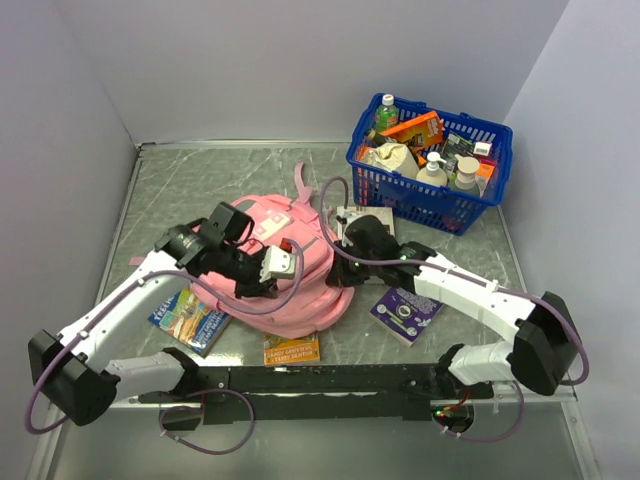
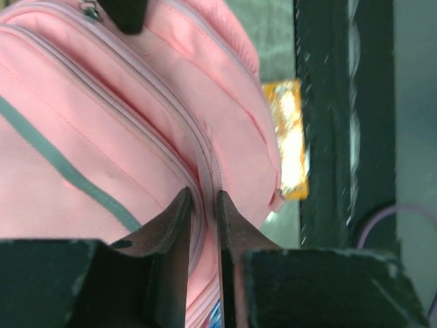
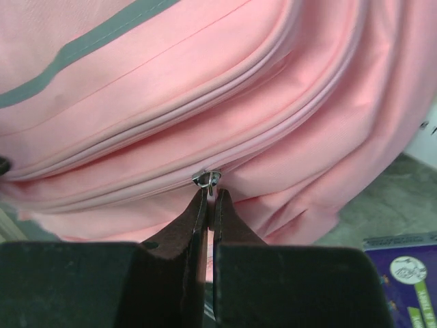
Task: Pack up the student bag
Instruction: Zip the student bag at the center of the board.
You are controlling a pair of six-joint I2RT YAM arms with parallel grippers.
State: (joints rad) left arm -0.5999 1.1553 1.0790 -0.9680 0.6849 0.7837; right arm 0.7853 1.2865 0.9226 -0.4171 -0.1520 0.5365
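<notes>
Table [image 1: 200,180] grey, marbled – pale walls [image 1: 300,60] | student bag [image 1: 312,298] centre | blue basket [image 1: 412,197] far-right

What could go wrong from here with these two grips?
1. The right end effector holds only the tip of the small pull, so it may slip out.
2. The left end effector pinches a thin fold of the bag by the zipper. The soft fabric may pull free or bunch there.

student bag [image 1: 310,300]: matt pink cloth | zip pull [image 3: 207,179]: shiny metal | basket [image 1: 420,205]: blue plastic
</notes>
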